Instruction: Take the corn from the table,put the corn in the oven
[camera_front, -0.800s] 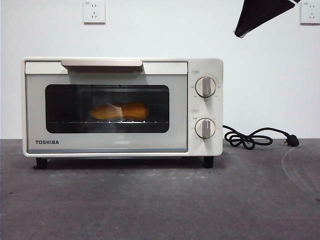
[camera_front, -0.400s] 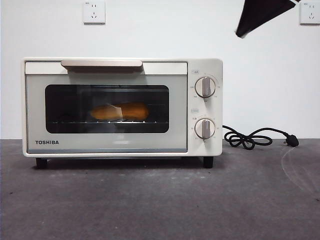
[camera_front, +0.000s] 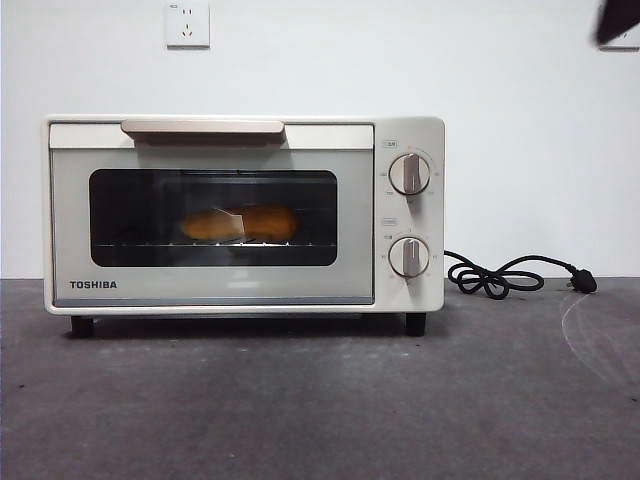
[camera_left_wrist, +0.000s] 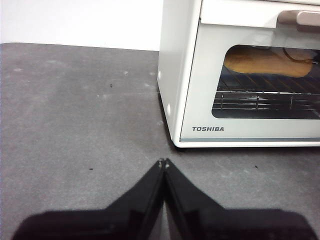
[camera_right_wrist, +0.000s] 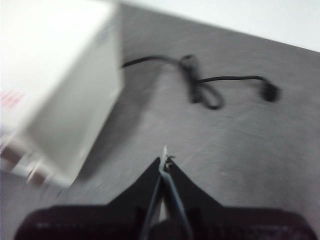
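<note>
corn (camera_front: 240, 222) is inside the oven (camera_front: 245, 213), lying on its side on the wire rack (camera_left_wrist: 265, 97), visible through the dark door window. left wrist view shows it too, sitting toward the back of the rack. oven door is closed, beige bar handle (camera_front: 203, 127) across the top, two knobs (camera_front: 409, 174) on the right panel, both pointers roughly upright

oven stands on the table (camera_front: 320, 400), black cord (camera_front: 500, 275) looped on the table just to its right with the plug lying at the end

left end effector (camera_left_wrist: 163, 162): jaws pressed together, tips touching, holding nothing, low over the table in front of the oven's TOSHIBA corner, apart from it

right end effector (camera_right_wrist: 164, 159): jaws closed tip to tip, empty, above the table off the oven's side, cord beyond it. that view is motion-blurred. in the front view only a black tip (camera_front: 618, 18) shows at the top right corner

two wall sockets (camera_front: 187, 22) on the white wall behind
</note>
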